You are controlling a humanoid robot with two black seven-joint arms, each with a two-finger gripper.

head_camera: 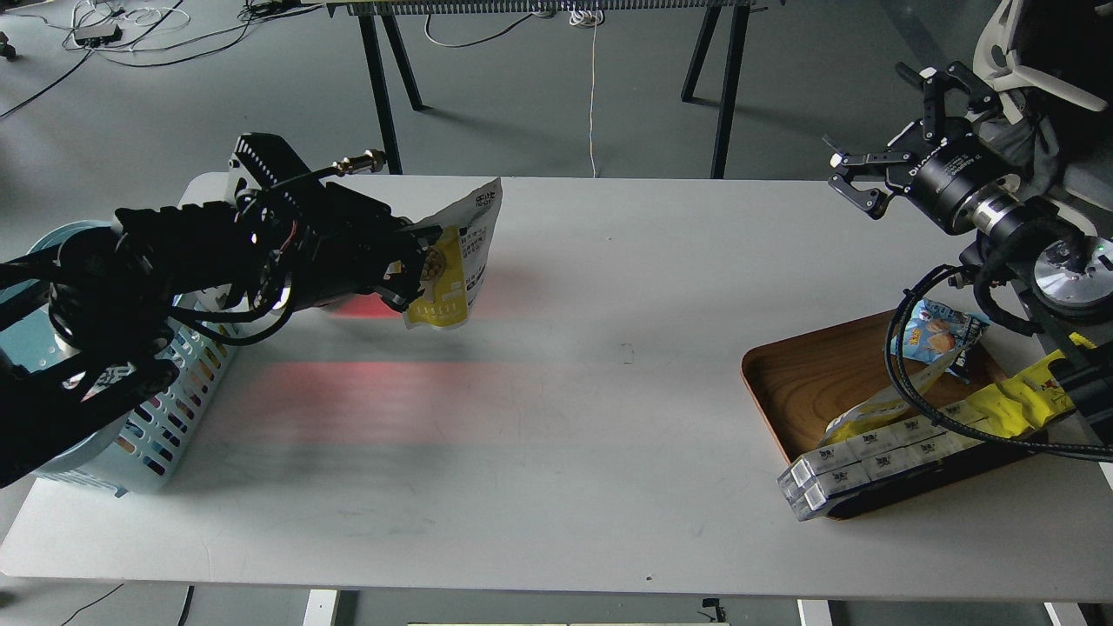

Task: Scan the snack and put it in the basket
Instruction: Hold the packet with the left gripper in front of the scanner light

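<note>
The snack [458, 261] is a yellow pouch with a white printed top. It hangs above the white table, left of centre, held upright in my left gripper [416, 268], which is shut on its left edge. The light blue basket [165, 417] stands at the table's left end, mostly hidden behind my left arm. My right gripper [883, 143] is open and empty, raised above the table's far right corner.
A wooden tray [809, 382] at the right holds a small blue snack bag [935, 330], a long yellow pack [1009, 404] and white boxes [869, 461]. Red scanner light [365, 382] falls on the table under the pouch. Black cables loop over the tray.
</note>
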